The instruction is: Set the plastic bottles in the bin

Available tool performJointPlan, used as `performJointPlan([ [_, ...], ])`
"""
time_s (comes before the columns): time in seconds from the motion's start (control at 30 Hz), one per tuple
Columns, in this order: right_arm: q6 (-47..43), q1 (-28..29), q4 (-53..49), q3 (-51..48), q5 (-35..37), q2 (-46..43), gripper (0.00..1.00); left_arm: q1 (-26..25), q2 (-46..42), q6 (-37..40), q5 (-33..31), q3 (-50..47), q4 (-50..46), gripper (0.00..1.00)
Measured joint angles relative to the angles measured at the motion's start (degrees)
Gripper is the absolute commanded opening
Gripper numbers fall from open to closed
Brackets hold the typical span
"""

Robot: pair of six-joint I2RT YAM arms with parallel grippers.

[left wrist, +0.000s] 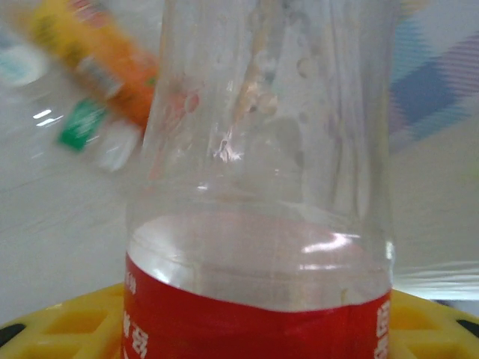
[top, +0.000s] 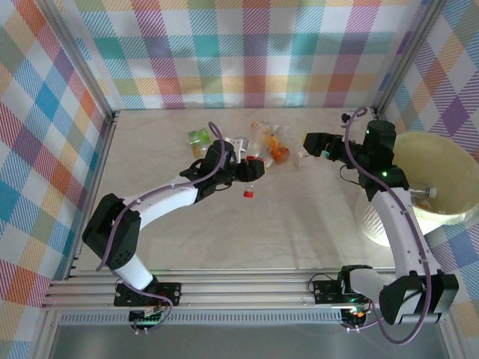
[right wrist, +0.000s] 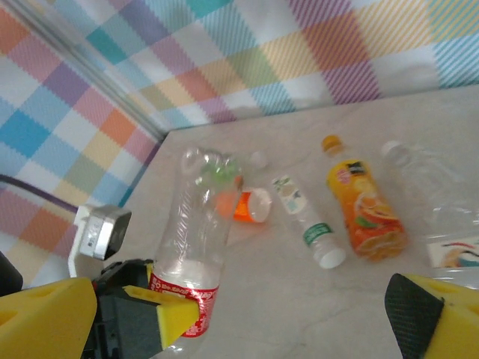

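The red-labelled bottle (right wrist: 193,239) is clear and crumpled. It sits in the left fingers (left wrist: 67,325), which pinch it at the red label, one yellow pad on each side. In the right wrist view it stands nearly upright and leans a little, with its crushed clear end on top. Whether its lower end touches the table (top: 299,224) I cannot tell. From above it is in the middle of the table, toward the far wall and well apart from the bin (top: 441,161).

More bottles lie flat on the table just beyond it. A slim clear bottle with a green and white label (right wrist: 307,221) and an orange bottle (right wrist: 363,206) lie side by side. A small orange and white piece (right wrist: 253,206), too blurred to name, lies close to the held bottle. Another clear bottle (right wrist: 441,202) lies at the right edge of that view. Two green bottles (top: 198,137) lie to the left of the heap, near the far wall.

The right fingers (right wrist: 41,321) are spread wide with nothing between them. From above they hang over the table between the heap and the bin, pointing toward the bottles.

The bin stands at the right side of the table beside the right arm. One clear bottle (top: 423,193) already lies inside it, against the near wall.
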Motion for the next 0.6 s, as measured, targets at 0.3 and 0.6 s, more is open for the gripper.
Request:
performJointPlan([
  [0.3, 3.02, 3.21, 1.75, 3.17, -11.08, 4.83, 1.0, -2.21, 1.92, -9.68, 17.25, 1.18, 20.11, 0.48],
  [0.6, 7.41, 4.26, 5.25, 3.82, -13.16, 7.69, 0.92, -6.97, 5.77, -12.94, 23.28, 4.39, 24.83, 0.47],
])
